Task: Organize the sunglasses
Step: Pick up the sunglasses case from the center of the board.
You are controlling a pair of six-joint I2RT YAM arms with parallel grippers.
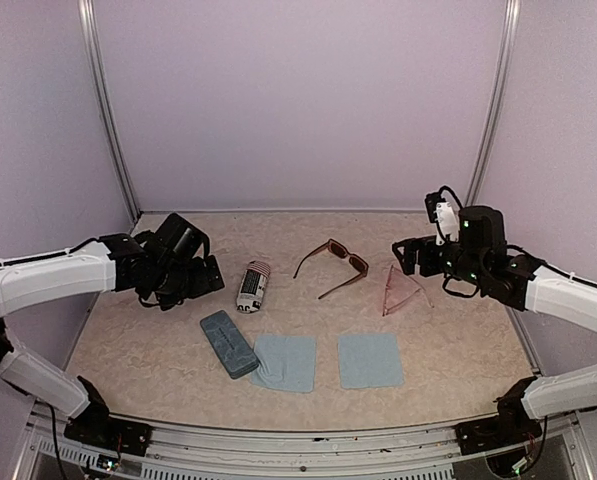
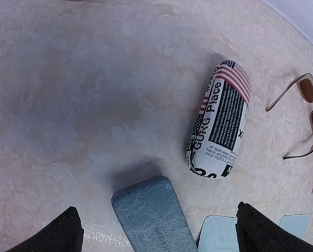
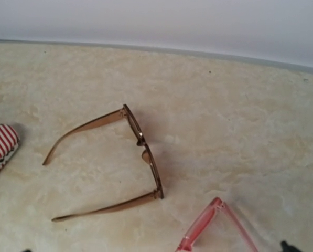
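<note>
The brown sunglasses (image 1: 333, 265) lie unfolded, arms spread, on the table's middle back; in the right wrist view the brown sunglasses (image 3: 146, 157) sit at centre. The pale-pink sunglasses (image 1: 403, 290) lie just right of them, and only a corner of the pink frame (image 3: 219, 226) enters the right wrist view. My right gripper (image 1: 408, 256) hovers open just behind the pink pair, holding nothing. My left gripper (image 1: 216, 273) hangs open at the left, above the table. In its wrist view the left gripper (image 2: 159, 233) spans the blue-grey case (image 2: 151, 218) from above, without touching it.
A striped printed pouch (image 1: 254, 285) lies between the left gripper and the brown pair. The blue-grey case (image 1: 228, 343) lies in front of it. Two light-blue cloths (image 1: 285, 362) (image 1: 370, 360) lie flat near the front edge. Walls enclose the table on three sides.
</note>
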